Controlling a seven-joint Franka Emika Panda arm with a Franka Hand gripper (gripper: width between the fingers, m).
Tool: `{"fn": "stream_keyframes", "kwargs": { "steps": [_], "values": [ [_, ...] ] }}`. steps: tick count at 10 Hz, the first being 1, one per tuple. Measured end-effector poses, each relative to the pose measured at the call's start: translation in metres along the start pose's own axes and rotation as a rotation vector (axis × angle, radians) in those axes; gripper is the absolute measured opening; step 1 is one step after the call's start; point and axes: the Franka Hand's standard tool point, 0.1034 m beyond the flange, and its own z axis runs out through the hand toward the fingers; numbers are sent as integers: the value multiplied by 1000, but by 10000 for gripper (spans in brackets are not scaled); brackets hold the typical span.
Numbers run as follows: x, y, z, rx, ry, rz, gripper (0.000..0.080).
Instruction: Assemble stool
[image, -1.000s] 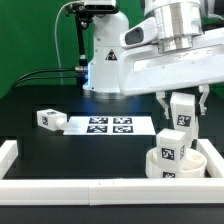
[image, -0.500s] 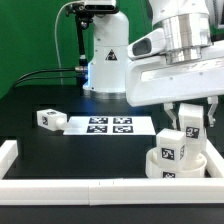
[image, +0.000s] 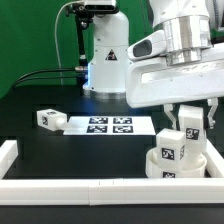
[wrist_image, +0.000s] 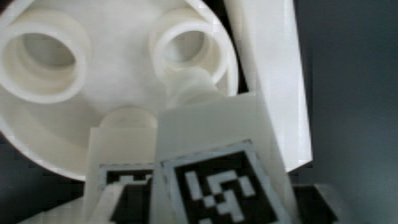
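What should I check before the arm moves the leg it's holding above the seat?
1. Grip of the fingers on the held leg: ok.
2. Is the held leg roughly upright: ok.
3. Is the seat lying flat with an open hole facing up: ok.
4. Is the held leg lined up over that hole: cannot tell.
5. Gap between the held leg and the standing leg on the seat: cannot tell.
6. Is the spare leg well away from the seat: ok.

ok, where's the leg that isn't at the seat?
Exterior view's left: the loose leg sits on the black table beside the left end of the marker board, well apart from the seat.
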Motion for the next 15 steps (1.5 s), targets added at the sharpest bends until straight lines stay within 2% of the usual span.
{"fn": "stream_keyframes", "kwargs": {
  "steps": [4, 10, 15],
  "values": [
    [-10, -1, -5, 0, -3, -12, 320],
    [-21, 4, 6, -15, -19, -16, 320],
    [-16, 9, 7, -22, 53, -27, 320]
  ]
}}
